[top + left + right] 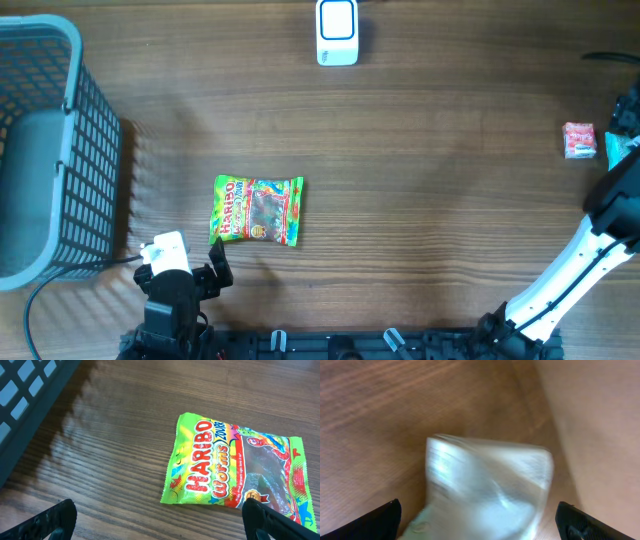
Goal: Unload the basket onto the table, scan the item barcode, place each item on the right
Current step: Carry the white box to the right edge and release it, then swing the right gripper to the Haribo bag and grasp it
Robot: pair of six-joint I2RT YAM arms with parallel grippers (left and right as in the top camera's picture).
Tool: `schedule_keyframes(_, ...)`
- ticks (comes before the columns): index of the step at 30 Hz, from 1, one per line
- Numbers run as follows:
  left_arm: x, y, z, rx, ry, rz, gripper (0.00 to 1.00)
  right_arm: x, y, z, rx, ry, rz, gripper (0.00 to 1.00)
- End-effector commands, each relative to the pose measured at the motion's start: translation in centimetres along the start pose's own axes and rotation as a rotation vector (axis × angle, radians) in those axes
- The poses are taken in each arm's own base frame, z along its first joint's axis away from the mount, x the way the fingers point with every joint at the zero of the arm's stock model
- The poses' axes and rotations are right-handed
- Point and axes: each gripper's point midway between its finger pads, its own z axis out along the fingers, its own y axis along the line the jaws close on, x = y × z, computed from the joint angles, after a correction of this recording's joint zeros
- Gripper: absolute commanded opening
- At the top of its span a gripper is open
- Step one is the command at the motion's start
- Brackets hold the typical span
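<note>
wood-grain tabletop [450, 220], haribo bag [257, 210] laid flat mid-table
left gripper [157, 517] is held wide open just beside it; right gripper [477, 515] is spread wide, a blurred pale packet [490, 490] seen between its fingers.

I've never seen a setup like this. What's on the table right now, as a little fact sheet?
surface: wooden table
candy: Haribo worms bag, lying flat, left of centre
scanner: white scanner, at the far edge
basket: grey mesh basket, at the left edge
small item: red and white packet, right side
left: left hand open, empty, just short of the bag
right: right hand open, over a pale blurred item, too blurred to name
</note>
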Motion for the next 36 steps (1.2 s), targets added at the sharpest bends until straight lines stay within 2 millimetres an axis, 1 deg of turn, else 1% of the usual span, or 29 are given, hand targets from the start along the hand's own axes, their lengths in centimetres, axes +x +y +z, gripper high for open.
schedule_keyframes(1, -0.1, -0.1, -0.1, 0.009, -0.006, -0.003, 1.00, -3.3, 4.3, -5.3, -0.270, -0.143, 0.059, 1.00)
schedule_keyframes(2, -0.1, -0.1, -0.1, 0.009, -0.006, -0.003, 1.00, -4.4, 5.3, -7.8, -0.352, -0.191, 0.086, 1.00)
schedule_keyframes(3, -0.1, -0.1, -0.1, 0.009, -0.006, -0.003, 1.00, -5.6, 7.0, -11.9, -0.481, -0.252, 0.127, 1.00)
schedule_keyframes(4, -0.1, -0.1, -0.1, 0.009, -0.006, -0.003, 1.00, -6.1, 9.0, -16.2, -0.618, -0.277, 0.166, 0.99)
schedule_keyframes(5, -0.1, -0.1, -0.1, 0.009, -0.006, -0.003, 1.00, -5.8, 11.0, -19.8, -0.748, -0.272, 0.187, 1.00)
schedule_keyframes(6, -0.1, -0.1, -0.1, 0.009, -0.006, -0.003, 1.00, -4.6, 13.6, -24.5, -0.911, -0.232, 0.196, 1.00)
schedule_keyframes(7, -0.1, -0.1, -0.1, 0.009, -0.006, -0.003, 1.00, -3.2, 15.5, -27.8, -1.013, -0.179, 0.193, 1.00)
schedule_keyframes(8, -0.1, -0.1, -0.1, 0.009, -0.006, -0.003, 1.00, -1.4, 17.4, -30.7, -1.087, -0.114, 0.174, 1.00)
schedule_keyframes(9, -0.1, -0.1, -0.1, 0.009, -0.006, -0.003, 1.00, 1.0, 19.7, -32.9, -1.119, -0.039, 0.121, 1.00)
schedule_keyframes(10, -0.1, -0.1, -0.1, 0.009, -0.006, -0.003, 1.00, 3.7, 21.8, -34.4, -1.119, 0.040, 0.053, 1.00)
schedule_keyframes(13, -0.1, -0.1, -0.1, 0.009, -0.006, -0.003, 1.00, 10.2, 26.0, -37.8, -1.107, 0.193, -0.127, 1.00)
schedule_keyframes(14, -0.1, -0.1, -0.1, 0.009, -0.006, -0.003, 1.00, 13.4, 28.4, -40.0, -1.109, 0.229, -0.231, 1.00)
schedule_keyframes(15, -0.1, -0.1, -0.1, 0.009, -0.006, -0.003, 1.00, 15.0, 29.5, -41.0, -1.109, 0.243, -0.281, 1.00)
schedule_keyframes(16, -0.1, -0.1, -0.1, 0.009, -0.006, -0.003, 1.00, 17.2, 31.2, -42.7, -1.114, 0.245, -0.361, 1.00)
schedule_keyframes(17, -0.1, -0.1, -0.1, 0.009, -0.006, -0.003, 1.00, 19.6, 33.5, -44.2, -1.115, 0.215, -0.453, 1.00)
schedule_keyframes(18, -0.1, -0.1, -0.1, 0.009, -0.006, -0.003, 1.00, 21.8, 35.7, -45.3, -1.100, 0.186, -0.514, 1.00)
schedule_keyframes(20, -0.1, -0.1, -0.1, 0.009, -0.006, -0.003, 1.00, 24.9, 38.4, -45.8, -1.061, 0.167, -0.542, 1.00)
schedule_keyframes(21, -0.1, -0.1, -0.1, 0.009, -0.006, -0.003, 1.00, 27.4, 40.0, -46.4, -1.076, 0.168, -0.582, 1.00)
schedule_keyframes(22, -0.1, -0.1, -0.1, 0.009, -0.006, -0.003, 1.00, 30.7, 42.2, -47.2, -1.131, 0.170, -0.641, 1.00)
schedule_keyframes(24, -0.1, -0.1, -0.1, 0.009, -0.006, -0.003, 1.00, 34.2, 44.9, -48.1, -1.200, 0.075, -0.762, 1.00)
schedule_keyframes(26, -0.1, -0.1, -0.1, 0.009, -0.006, -0.003, 1.00, 36.1, 46.0, -47.4, -1.161, -0.065, -0.900, 1.00)
schedule_keyframes(27, -0.1, -0.1, -0.1, 0.009, -0.006, -0.003, 1.00, 37.9, 46.1, -47.6, -1.159, -0.149, -1.061, 1.00)
schedule_keyframes(28, -0.1, -0.1, -0.1, 0.009, -0.006, -0.003, 1.00, 38.3, 46.3, -47.5, -1.105, -0.260, -1.167, 1.00)
schedule_keyframes(29, -0.1, -0.1, -0.1, 0.009, -0.006, -0.003, 1.00, 37.3, 46.6, -47.1, -0.986, -0.412, -1.235, 1.00)
schedule_keyframes(30, -0.1, -0.1, -0.1, 0.009, -0.006, -0.003, 1.00, 37.1, 46.8, -46.9, -0.926, -0.510, -1.335, 1.00)
schedule_keyframes(32, -0.1, -0.1, -0.1, 0.009, -0.006, -0.003, 1.00, 37.4, 47.5, -46.3, -0.894, -0.585, -1.481, 1.00)
schedule_keyframes(33, -0.1, -0.1, -0.1, 0.009, -0.006, -0.003, 1.00, 37.4, 48.1, -46.0, -0.922, -0.575, -1.483, 1.00)
schedule_keyframes(34, -0.1, -0.1, -0.1, 0.009, -0.006, -0.003, 1.00, 38.2, 48.6, -45.3, -0.975, -0.539, -1.528, 1.00)
schedule_keyframes(36, -0.1, -0.1, -0.1, 0.009, -0.006, -0.003, 1.00, 40.8, 48.8, -44.4, -1.075, -0.424, -1.590, 1.00)
